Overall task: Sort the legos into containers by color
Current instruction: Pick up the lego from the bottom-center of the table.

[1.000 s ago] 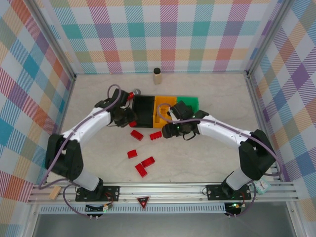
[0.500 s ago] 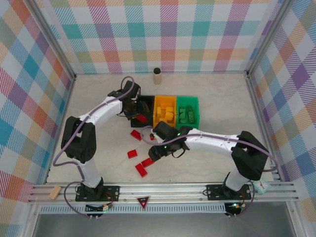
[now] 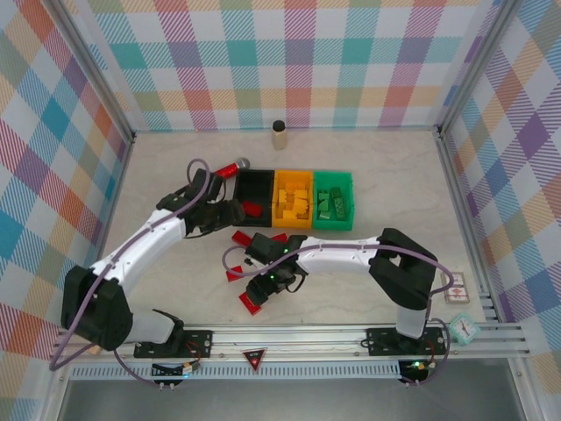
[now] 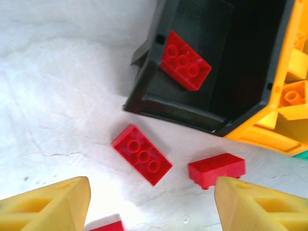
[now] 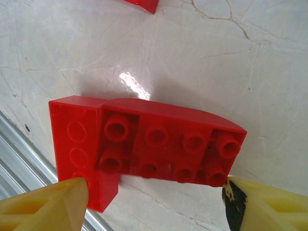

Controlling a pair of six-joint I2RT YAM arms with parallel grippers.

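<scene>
While your left gripper point(image 4: 151, 211) hangs with its yellow jaws spread wide and empty just outside the black rectangular plastic bin point(image 4: 168, 103), one red studded brick point(image 4: 185, 60) lies studs down inside that bin. Two loose red bricks point(image 4: 142, 154) rest on the pale marbled tabletop point(image 3: 368, 158) near the bin's corner, apart from each other. Joined beside it you have the orange bin point(image 3: 293, 178) holding yellow-orange bricks point(image 3: 294, 205), then the green bin point(image 3: 333, 178) holding green bricks point(image 3: 331, 205). Your right gripper point(image 5: 154, 204), jaws likewise wide and gripping nothing, hovers over a long red eight-stud brick point(image 5: 173, 147) whose end touches a second red brick point(image 5: 72, 130), near the metal rail point(image 5: 14, 163).
</scene>
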